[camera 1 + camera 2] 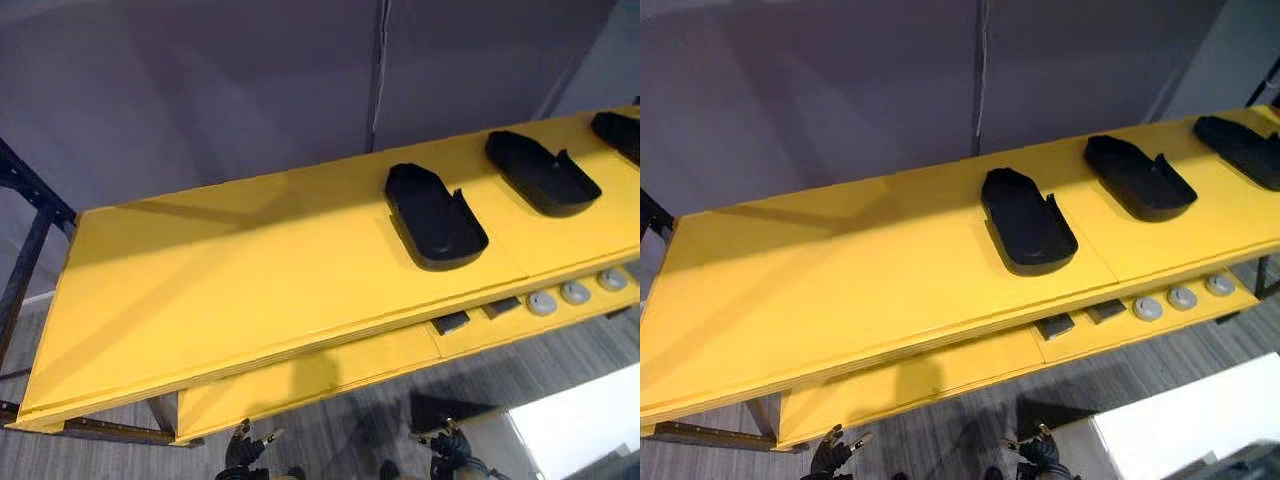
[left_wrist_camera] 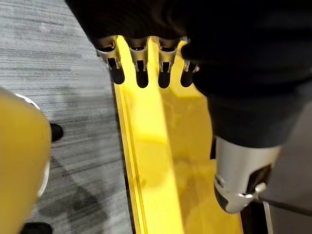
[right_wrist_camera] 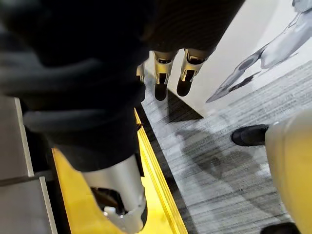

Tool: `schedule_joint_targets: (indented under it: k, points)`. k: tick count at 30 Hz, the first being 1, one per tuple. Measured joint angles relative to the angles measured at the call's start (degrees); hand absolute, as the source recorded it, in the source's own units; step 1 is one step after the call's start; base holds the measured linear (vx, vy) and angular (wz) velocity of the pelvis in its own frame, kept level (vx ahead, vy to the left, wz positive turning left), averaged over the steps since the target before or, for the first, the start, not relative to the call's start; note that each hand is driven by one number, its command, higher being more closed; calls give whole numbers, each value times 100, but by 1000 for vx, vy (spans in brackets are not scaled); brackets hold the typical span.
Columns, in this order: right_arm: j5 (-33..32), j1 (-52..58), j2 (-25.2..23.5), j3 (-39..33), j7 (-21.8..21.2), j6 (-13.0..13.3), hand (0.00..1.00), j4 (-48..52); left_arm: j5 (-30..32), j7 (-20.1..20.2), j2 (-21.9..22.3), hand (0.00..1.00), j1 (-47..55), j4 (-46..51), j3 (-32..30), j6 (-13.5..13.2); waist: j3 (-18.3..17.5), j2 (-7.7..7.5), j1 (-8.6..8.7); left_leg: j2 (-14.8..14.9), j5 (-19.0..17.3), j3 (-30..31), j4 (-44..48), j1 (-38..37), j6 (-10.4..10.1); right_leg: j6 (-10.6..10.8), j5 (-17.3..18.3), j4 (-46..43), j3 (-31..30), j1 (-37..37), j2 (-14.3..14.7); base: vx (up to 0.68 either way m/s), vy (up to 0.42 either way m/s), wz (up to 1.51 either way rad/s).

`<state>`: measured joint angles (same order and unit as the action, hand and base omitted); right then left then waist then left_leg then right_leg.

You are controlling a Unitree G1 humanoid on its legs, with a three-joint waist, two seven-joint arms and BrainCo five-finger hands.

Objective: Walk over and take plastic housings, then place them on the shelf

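Both hands hang low at the near side of the rack, left hand (image 1: 245, 447) and right hand (image 1: 447, 440), fingers relaxed and loosely spread, holding and touching nothing. Three black plastic housings (image 1: 540, 170) lie on the top board of the yellow shelf (image 1: 220, 280), the nearest housing (image 1: 432, 215) ahead and to my right. My call: turn right to the white box, take the housing that lies on top of it, then place it on the shelf.

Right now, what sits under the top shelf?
A lower shelf juts out below the top shelf, carrying three grey discs and two dark blocks near its front. Everything farther back is covered by the top shelf.
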<state>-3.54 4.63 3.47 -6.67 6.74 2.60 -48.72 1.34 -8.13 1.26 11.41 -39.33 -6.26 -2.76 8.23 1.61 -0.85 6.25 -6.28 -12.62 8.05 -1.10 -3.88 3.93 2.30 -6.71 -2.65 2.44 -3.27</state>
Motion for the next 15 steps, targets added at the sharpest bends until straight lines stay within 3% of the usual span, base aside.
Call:
schedule_joint_targets:
  k: [2, 5, 7, 8, 11, 13, 15]
  points:
    - [116, -11, -45, -3, 0, 0, 0, 136, 0, -9, -5, 0, -85, 10, -27, -14, 40, -56, 5, -15, -157, -198, 204, 59, 19, 60, -82, -4, -285, 135, -7, -170, 133, -76]
    - [380, -107, -138, 4, 3, -21, 0, 419, 15, -40, -22, 0, -202, -3, -129, -51, 188, -222, -10, -3, -430, -971, 529, 240, 61, 218, -480, 163, -1103, 540, 24, -163, 163, -124]
    - [519, -111, -166, 4, 9, -46, 0, 429, 69, -45, -68, 0, -264, -6, -130, -52, 236, -284, 18, 34, -415, -1300, 566, 320, 188, 105, -676, 351, -1193, 654, -11, -147, 118, -91]
    - [578, -141, -153, -1, 25, -64, 0, 390, 119, -44, -57, 0, -344, -18, -139, -54, 277, -214, -5, 162, -367, -1569, 596, 442, 326, -79, -660, 41, -584, 861, -78, -157, 113, -100]
    - [616, -215, -150, 7, 47, -96, 0, 175, 122, -53, -112, 0, -496, -41, -120, -53, 311, -184, -1, 310, -261, -1935, 526, 263, 326, -232, 323, -1851, 1149, 1075, -394, -40, 57, -69]
    - [618, -242, -132, 9, 51, -87, 0, -14, 124, -50, -152, 0, -588, -82, -122, -46, 269, -274, 3, 173, -263, -1936, 662, 175, 330, -246, 505, -1910, 1507, 974, -510, 16, -40, -74]
    - [624, -332, 1, 62, 63, -82, 0, -225, 126, -42, -134, 0, -694, -243, -110, -34, 216, -253, -17, -70, -346, -1195, 358, 233, 403, -361, 292, -1083, 1504, 707, -335, -40, -47, -130]
